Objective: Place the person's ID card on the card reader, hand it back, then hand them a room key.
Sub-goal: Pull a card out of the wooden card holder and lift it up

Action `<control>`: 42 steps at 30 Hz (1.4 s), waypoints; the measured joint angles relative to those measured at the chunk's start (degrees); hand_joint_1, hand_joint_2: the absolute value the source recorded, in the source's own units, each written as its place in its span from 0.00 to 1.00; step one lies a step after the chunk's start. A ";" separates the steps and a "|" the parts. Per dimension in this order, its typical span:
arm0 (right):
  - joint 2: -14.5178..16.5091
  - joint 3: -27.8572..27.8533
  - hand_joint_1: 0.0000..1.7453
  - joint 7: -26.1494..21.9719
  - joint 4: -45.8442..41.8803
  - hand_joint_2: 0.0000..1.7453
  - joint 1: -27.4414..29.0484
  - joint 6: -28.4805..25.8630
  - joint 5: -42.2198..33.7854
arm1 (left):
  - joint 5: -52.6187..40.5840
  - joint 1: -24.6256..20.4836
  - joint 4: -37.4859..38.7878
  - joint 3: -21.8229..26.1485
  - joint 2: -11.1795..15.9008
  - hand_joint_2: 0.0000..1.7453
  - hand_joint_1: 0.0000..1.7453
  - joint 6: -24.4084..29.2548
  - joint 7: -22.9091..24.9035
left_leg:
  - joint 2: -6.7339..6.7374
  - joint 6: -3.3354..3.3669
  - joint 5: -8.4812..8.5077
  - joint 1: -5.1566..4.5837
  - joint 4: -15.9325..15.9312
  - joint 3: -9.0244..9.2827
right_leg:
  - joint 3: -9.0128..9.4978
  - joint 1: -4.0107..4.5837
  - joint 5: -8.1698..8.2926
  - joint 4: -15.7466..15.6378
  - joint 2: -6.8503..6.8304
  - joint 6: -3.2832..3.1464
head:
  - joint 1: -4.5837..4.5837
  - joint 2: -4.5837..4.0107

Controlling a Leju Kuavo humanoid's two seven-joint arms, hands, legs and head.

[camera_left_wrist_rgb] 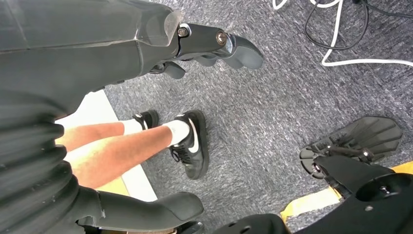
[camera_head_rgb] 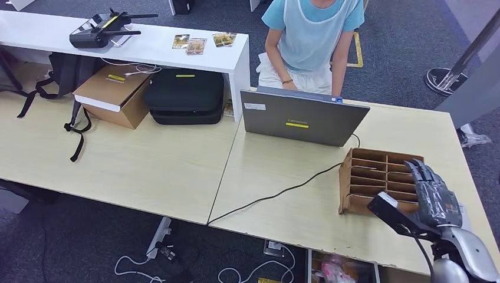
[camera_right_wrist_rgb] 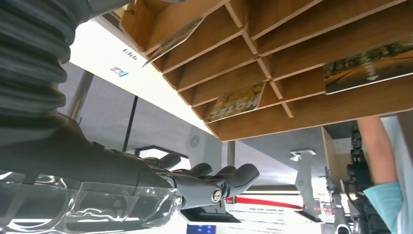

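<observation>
Right hand (camera_head_rgb: 435, 197), fingers straight and holding nothing, hovers at the wooden rack (camera_head_rgb: 377, 177) by the bench's right edge, so ease the fingers squarely into a slot holding a room key card (camera_right_wrist_rgb: 234, 102), while left hand (camera_left_wrist_rgb: 146, 44) hangs empty.

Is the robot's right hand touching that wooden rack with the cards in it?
Cannot tell. In the head view the right hand overlaps the wooden rack; neither that nor the right wrist view shows contact or a gap.
</observation>
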 joint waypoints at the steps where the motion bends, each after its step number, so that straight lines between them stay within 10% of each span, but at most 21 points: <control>1: 0.00 -0.26 0.00 0.11 -0.16 1.00 0.23 0.05 -0.04 | -0.04 0.02 0.01 0.03 0.03 1.00 0.00 0.01 0.00 | 0.00 0.00 0.00 0.00 0.00 0.00 | 0.00 0.00 0.00 0.00 0.00 0.00 | 0.00 0.00; 42: 1.72 -1.43 0.00 0.60 3.06 1.00 0.59 1.58 1.13 | -1.70 -0.26 0.02 2.86 -0.37 1.00 0.00 0.07 0.00 | 0.01 0.00 0.00 0.00 0.00 0.00 | 0.00 0.00 0.00 0.00 0.01 0.00 | 0.00 0.00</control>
